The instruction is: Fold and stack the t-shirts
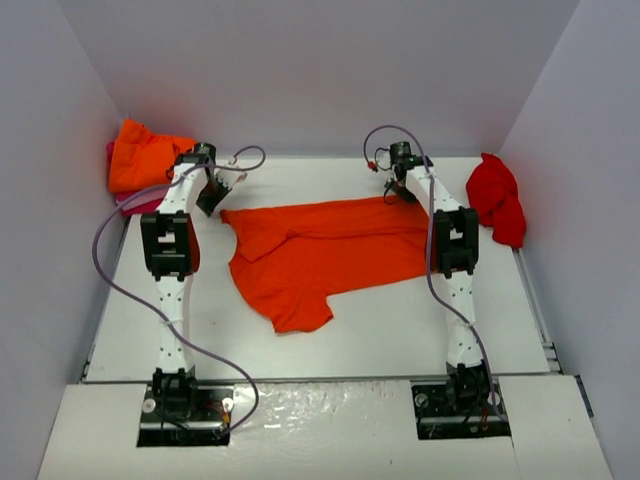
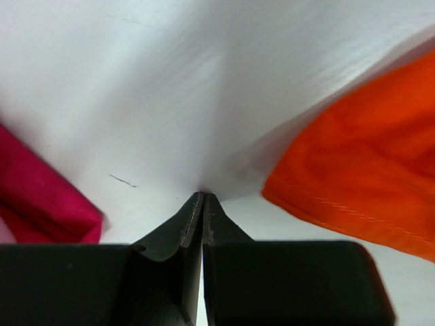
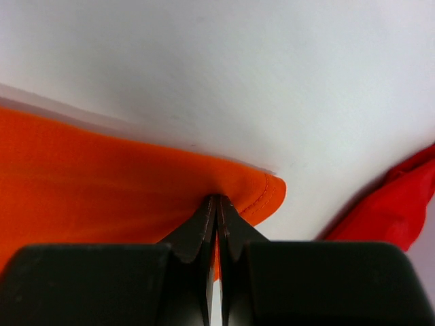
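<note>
A bright orange t-shirt [image 1: 320,255] lies spread across the middle of the table, one sleeve pointing toward the near edge. My right gripper [image 3: 218,198] is shut on its far right hem corner [image 3: 265,193], and orange cloth shows between the jaws. My left gripper [image 2: 203,195] is shut with nothing in it, over bare table just left of the shirt's far left corner [image 2: 367,176]. In the top view the left gripper [image 1: 212,195] and the right gripper [image 1: 400,190] both sit at the shirt's far edge.
A deeper red t-shirt [image 1: 497,200] lies crumpled at the far right, also seen as the red t-shirt [image 3: 394,210] in the right wrist view. An orange pile [image 1: 140,155] rests on magenta cloth [image 2: 41,197] at the far left. White walls enclose the table [image 1: 400,330].
</note>
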